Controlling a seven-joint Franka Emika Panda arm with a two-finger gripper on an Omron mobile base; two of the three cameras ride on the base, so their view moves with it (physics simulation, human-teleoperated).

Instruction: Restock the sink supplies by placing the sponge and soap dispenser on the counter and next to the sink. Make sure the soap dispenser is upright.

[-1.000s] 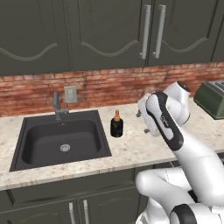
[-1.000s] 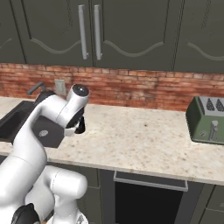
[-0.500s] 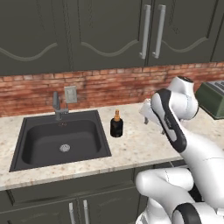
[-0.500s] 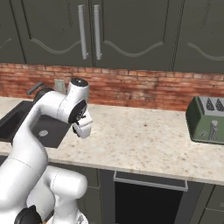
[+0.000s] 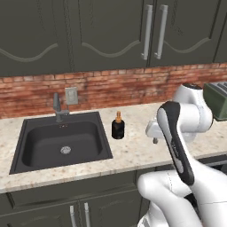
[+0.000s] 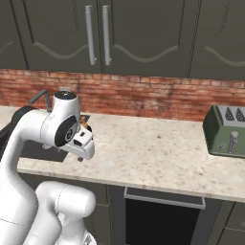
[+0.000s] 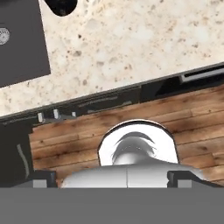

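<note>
The soap dispenser (image 5: pixel 118 127), a squat black bottle with an orange-tan pump, stands upright on the beige counter (image 5: pixel 133 155) just right of the dark sink (image 5: pixel 62 142). My gripper (image 5: pixel 154 136) hangs open and empty over the counter's front part, to the right of the bottle and apart from it. In the hand view the gripper (image 7: pixel 113 179) looks straight down past the counter edge (image 7: pixel 131 52), with the sink corner (image 7: pixel 19 48) and the bottle's black body (image 7: pixel 61 5) at the top left. In the right base view the pump top (image 6: pixel 86 123) peeks out behind the gripper (image 6: pixel 81 154). The sponge is out of view.
A green toaster (image 6: pixel 225 130) stands on the counter at the far right, also seen as (image 5: pixel 217 99). A grey faucet (image 5: pixel 57 108) rises behind the sink. Dark cabinets (image 5: pixel 111 35) hang above the brick wall. Below the counter edge lie a dark appliance front (image 6: pixel 162 206) and wood floor (image 7: pixel 192 113).
The hand has moved away from the soap dispenser, to the right and towards the counter's front edge, and has turned downward. The bottle has stayed in place and the jaws remain wide.
</note>
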